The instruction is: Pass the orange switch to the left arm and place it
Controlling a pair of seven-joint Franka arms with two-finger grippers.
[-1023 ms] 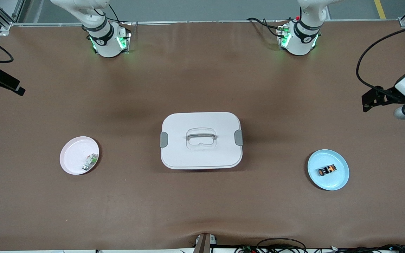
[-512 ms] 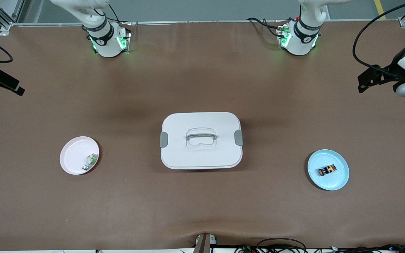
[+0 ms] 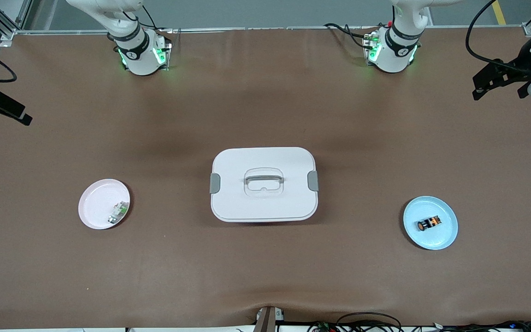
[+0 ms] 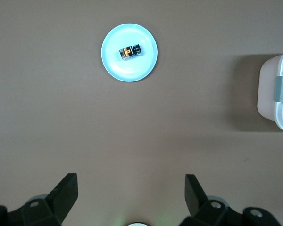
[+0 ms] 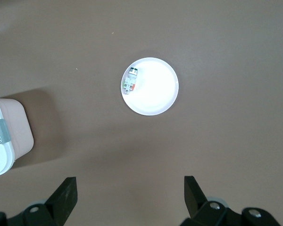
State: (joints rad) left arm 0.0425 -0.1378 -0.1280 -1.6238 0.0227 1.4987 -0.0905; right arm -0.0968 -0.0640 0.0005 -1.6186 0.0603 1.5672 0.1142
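The orange switch lies on a light blue plate toward the left arm's end of the table. It also shows in the left wrist view. The white lidded box stands mid-table, between the two plates. My left gripper is open and empty, high over the table's left-arm end, well away from the switch; its jaws stand wide apart. My right gripper is open and empty over the right arm's end of the table.
A pink plate holds a small white-and-green component toward the right arm's end. The box's corner shows in both wrist views. Cables lie along the table edge nearest the front camera.
My left gripper has moved toward the robots' base edge of the table, away from the blue plate. The right arm, switch and box have not moved.
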